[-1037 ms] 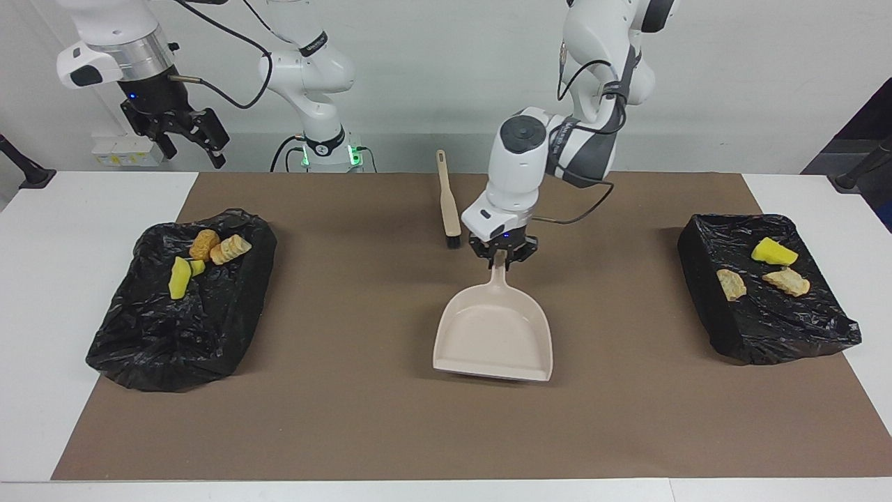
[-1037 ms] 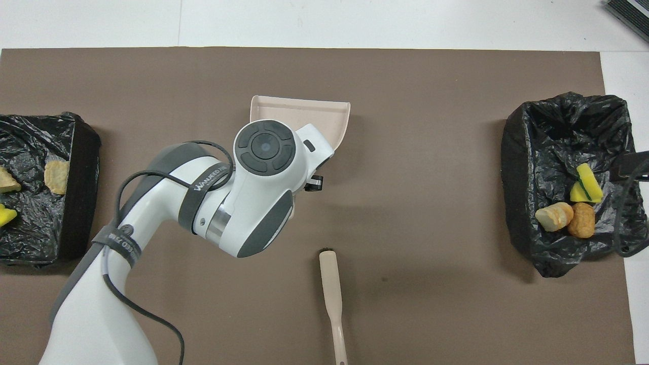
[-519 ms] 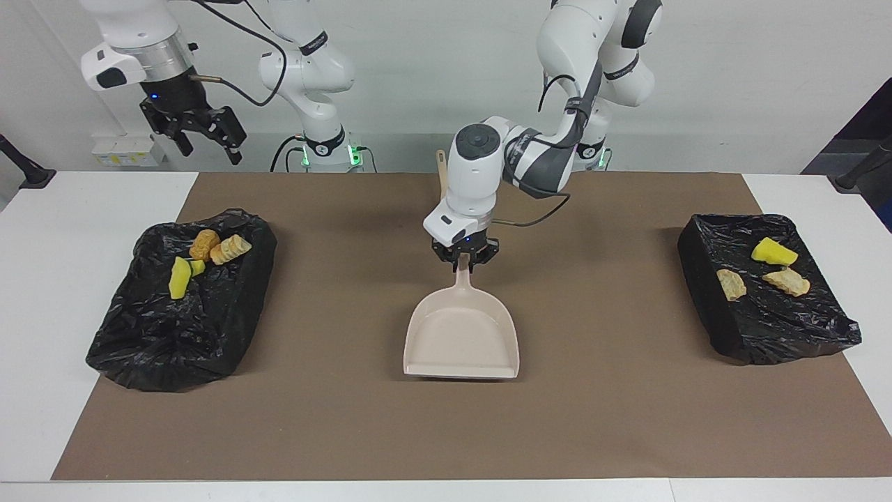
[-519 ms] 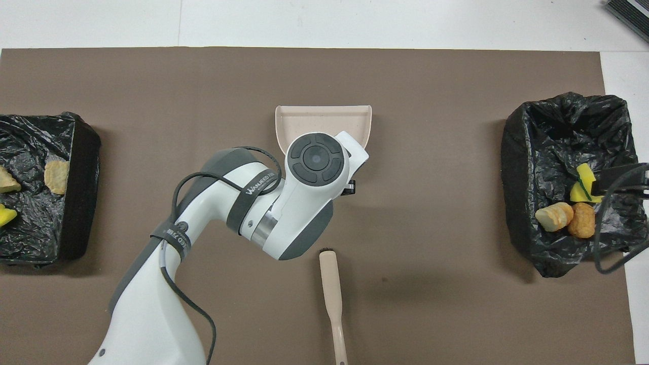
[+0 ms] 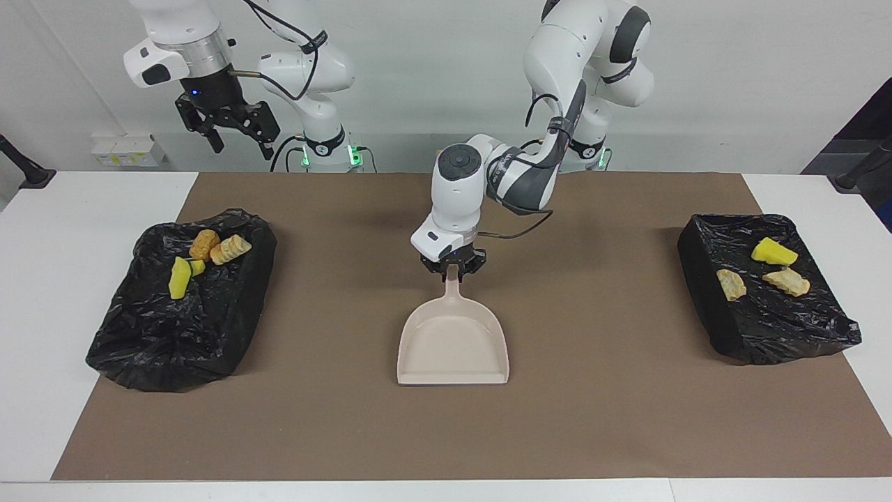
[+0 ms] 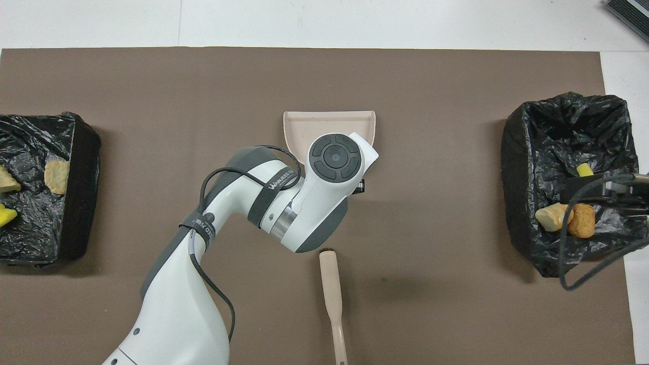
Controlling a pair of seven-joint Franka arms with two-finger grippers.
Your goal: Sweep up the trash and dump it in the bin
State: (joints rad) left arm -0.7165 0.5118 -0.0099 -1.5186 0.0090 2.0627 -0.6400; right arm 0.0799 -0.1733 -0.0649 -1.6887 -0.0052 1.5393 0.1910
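The beige dustpan [image 5: 453, 343] lies flat on the brown mat at the table's middle, its handle pointing toward the robots. My left gripper [image 5: 451, 272] is low over that handle, starting to open around it; in the overhead view the arm covers most of the dustpan [image 6: 309, 126]. Trash lies in two black-lined bins. The bin [image 5: 139, 328] at the right arm's end holds a yellow sponge bit [image 5: 180, 277], an orange-brown lump [image 5: 203, 244] and a beige lump [image 5: 231, 249]. The bin [image 5: 711, 279] at the left arm's end holds a yellow bit [image 5: 772, 252] and two beige lumps [image 5: 730, 284]. My right gripper [image 5: 240, 143] hangs open and empty, high above its bin.
The beige brush [image 6: 332, 296] lies on the mat nearer to the robots than the dustpan, bristles toward it. The brown mat [image 5: 627, 418] covers most of the white table. No scraps lie on the mat.
The left arm has slid the dustpan toward the right arm's end of the table and squared it at the middle. The right gripper has drifted toward the centre.
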